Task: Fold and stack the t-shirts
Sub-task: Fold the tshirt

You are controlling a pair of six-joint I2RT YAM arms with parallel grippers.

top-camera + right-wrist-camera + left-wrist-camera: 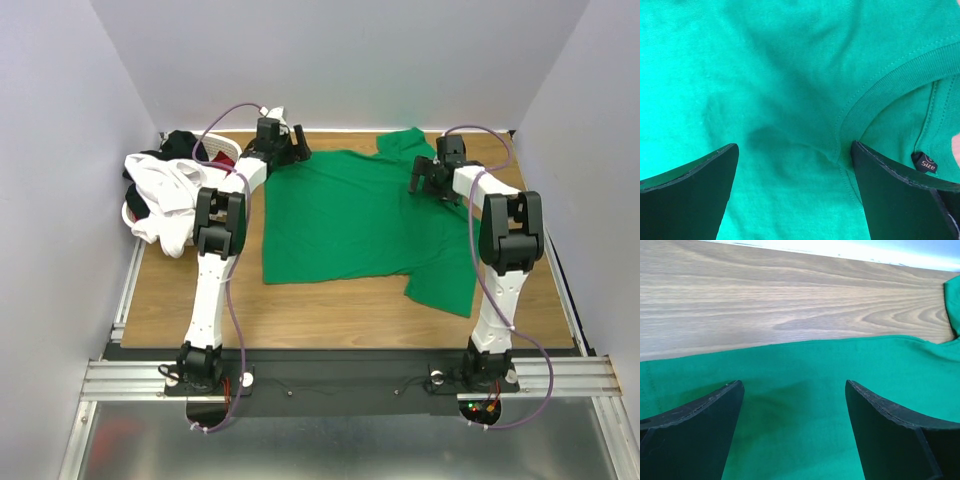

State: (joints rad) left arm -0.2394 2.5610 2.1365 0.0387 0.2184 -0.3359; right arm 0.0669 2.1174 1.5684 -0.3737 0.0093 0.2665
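Note:
The bright green t-shirt (345,215) lies spread flat across the middle of the table, one sleeve toward the near right. My left gripper (292,150) hangs open over its far left edge; in the left wrist view its fingers (700,415) straddle flat green cloth (805,405) just inside the hem. My right gripper (425,183) is open over the neck area; in the right wrist view the ribbed collar (890,75) and a black size label (926,162) lie by its right finger (890,185). A white t-shirt (165,195), a black one (180,143) and a bit of red (224,155) are piled at the far left.
The pile at the far left sits in and over a white basket (128,213). Bare wooden table (790,300) runs beyond the green shirt's far edge. White walls close in the left, right and far sides. Aluminium rails (330,375) cross the near edge by the arm bases.

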